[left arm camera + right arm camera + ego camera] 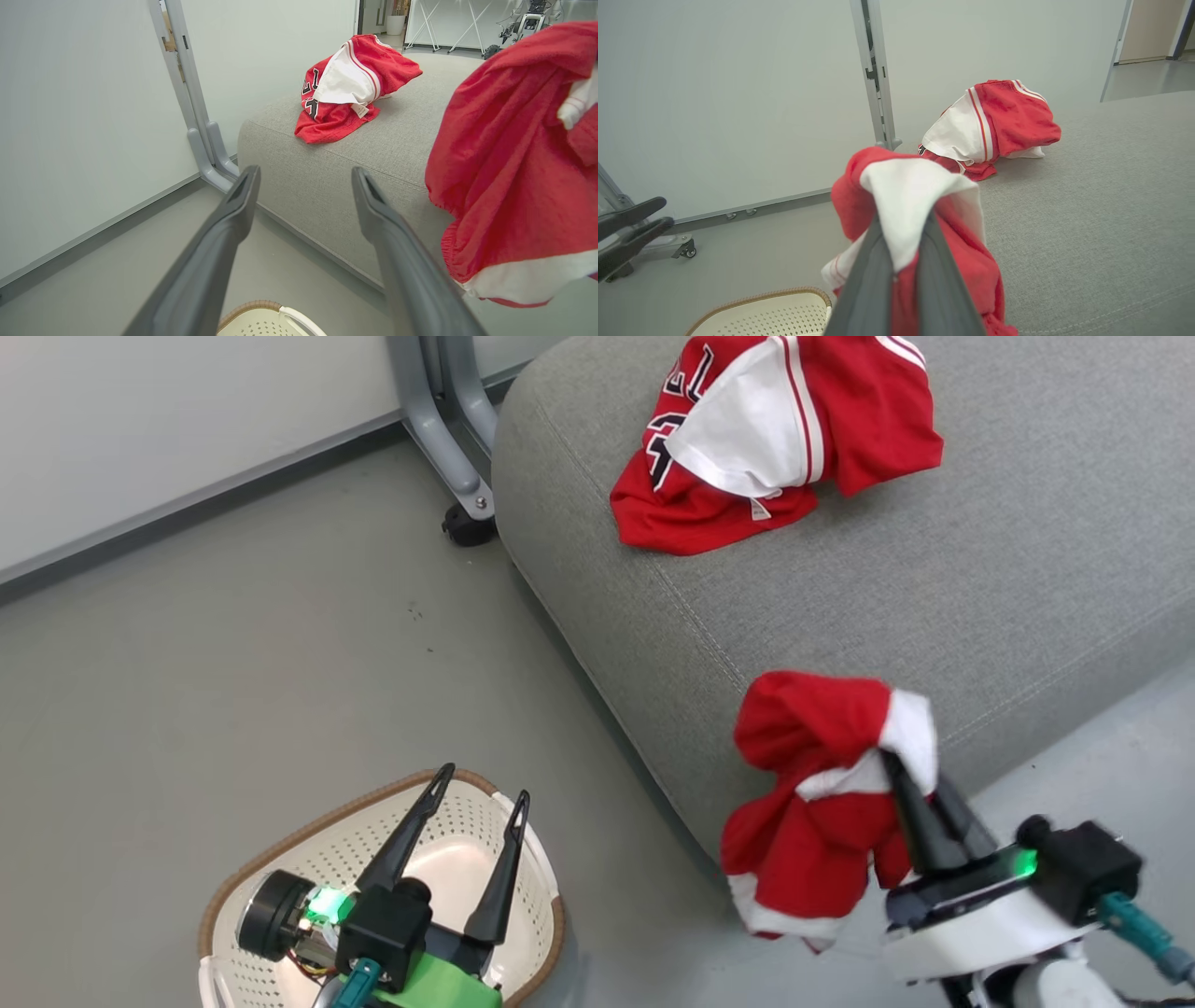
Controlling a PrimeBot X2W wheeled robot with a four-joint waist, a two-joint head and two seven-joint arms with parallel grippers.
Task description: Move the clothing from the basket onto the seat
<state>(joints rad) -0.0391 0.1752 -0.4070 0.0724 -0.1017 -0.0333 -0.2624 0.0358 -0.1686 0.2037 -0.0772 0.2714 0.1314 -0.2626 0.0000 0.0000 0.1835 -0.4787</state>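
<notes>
A red jersey [775, 439] with white panels and dark lettering lies crumpled on the big grey seat [980, 597], also seen in the left wrist view [348, 91] and the right wrist view [994, 126]. My right gripper [892, 765] is shut on the red white-trimmed shorts [822, 803], which hang at the seat's near edge; its fingers [873, 261] pinch the white fabric of the shorts [906, 196]. Over the cream basket [280, 887], whose inside looks bare, my left gripper [481, 784] stands open with nothing between its fingers [238, 205].
A grey metal leg on a castor [462, 509] stands against the white wall just left of the seat's corner. Grey floor runs between the basket and the seat. A doorway [1153, 32] opens beyond the seat.
</notes>
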